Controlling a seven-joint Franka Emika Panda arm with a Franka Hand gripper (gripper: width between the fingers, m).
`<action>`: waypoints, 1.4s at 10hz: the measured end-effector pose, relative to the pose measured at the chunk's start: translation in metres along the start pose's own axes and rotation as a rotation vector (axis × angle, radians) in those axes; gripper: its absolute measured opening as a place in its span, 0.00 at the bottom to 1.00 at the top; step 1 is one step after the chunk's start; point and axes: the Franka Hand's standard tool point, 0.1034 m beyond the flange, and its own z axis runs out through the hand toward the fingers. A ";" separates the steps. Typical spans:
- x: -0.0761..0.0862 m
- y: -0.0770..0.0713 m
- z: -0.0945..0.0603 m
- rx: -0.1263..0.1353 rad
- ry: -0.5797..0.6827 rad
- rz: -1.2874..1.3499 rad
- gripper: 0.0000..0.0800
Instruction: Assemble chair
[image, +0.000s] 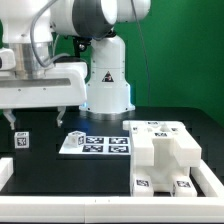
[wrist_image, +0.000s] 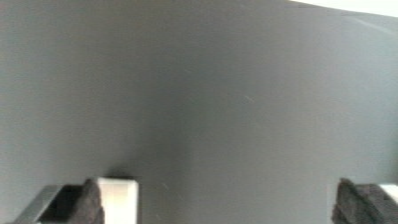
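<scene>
Farthest on the exterior view's left: two-finger gripper (image: 37, 118) of the big glossy white robot arm, jaws spread wide, nothing held between them, hanging above the matte black table (image: 70, 172). Same in the wrist view: dark fingertips (wrist_image: 75, 203) far apart, a blurred grey surface between, a white block showing just beside the left fingertip. Below the jaws, nearer the one on the exterior view's left: small white plastic block (image: 22, 140), cube-like, hard-edged, a black-and-white square tag on its facing side; depth relative to the jaws hard to judge. Probably the next piece to fetch, so: centre the open jaws over it first, square the wrist to its flat sides, come straight down, close only with both pads flanking it evenly. Smooth rigid plastic, likely to slip or twist under a corner pinch. Next along, flat on the table: the marker board (image: 95, 143), a thin white sheet printed with several tags; best left untouched. Well to the exterior view's right: blocky white plastic chair structure (image: 165, 152), chunky slabs and bars already joined, stepped in outline, tags on top and front faces, standing on the table, well apart from the gripper.
</scene>
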 end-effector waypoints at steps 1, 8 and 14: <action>-0.020 0.013 0.007 -0.003 -0.008 -0.031 0.81; -0.072 0.030 0.033 -0.036 -0.030 -0.085 0.81; -0.111 0.030 0.060 -0.036 -0.088 -0.054 0.81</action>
